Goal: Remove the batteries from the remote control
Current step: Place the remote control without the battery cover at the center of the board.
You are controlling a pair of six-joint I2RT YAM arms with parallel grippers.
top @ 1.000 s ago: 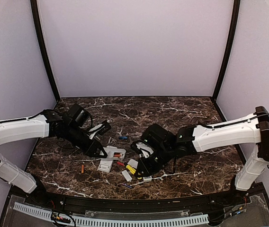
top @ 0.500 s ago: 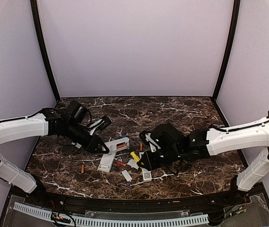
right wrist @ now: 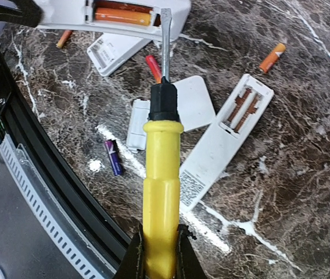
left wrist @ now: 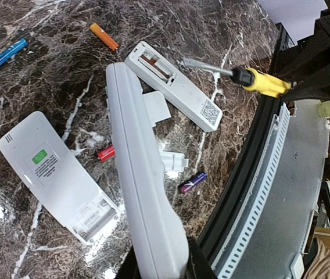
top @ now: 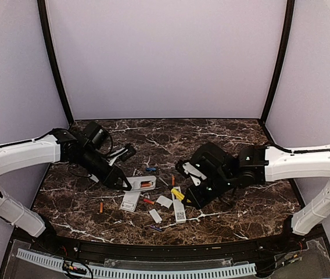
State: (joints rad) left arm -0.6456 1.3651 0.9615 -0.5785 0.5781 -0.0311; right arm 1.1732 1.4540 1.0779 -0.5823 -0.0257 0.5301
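My left gripper (top: 122, 181) is shut on a white remote control (top: 142, 184), held just above the table; it runs up the middle of the left wrist view (left wrist: 142, 174). Its open compartment holds an orange battery (right wrist: 122, 15). My right gripper (right wrist: 159, 256) is shut on a yellow-handled screwdriver (right wrist: 161, 186) whose blade tip (right wrist: 165, 14) is in the air off the held remote's right end, clear of it. Loose batteries lie on the table: blue (left wrist: 9, 52), orange (left wrist: 104, 36), red (left wrist: 106, 153), purple (left wrist: 192, 182).
An empty remote (right wrist: 223, 145) with bare contacts lies face down under the screwdriver. Another white remote (left wrist: 54, 174) lies left of the held one. Flat white covers (right wrist: 197, 110) (right wrist: 137, 125) lie between them. The table's black front rim (left wrist: 240, 174) is close by.
The right arm has swung right and back with the screwdriver, turning it toward the held remote. The left gripper shifted the remote slightly back, then forward again.
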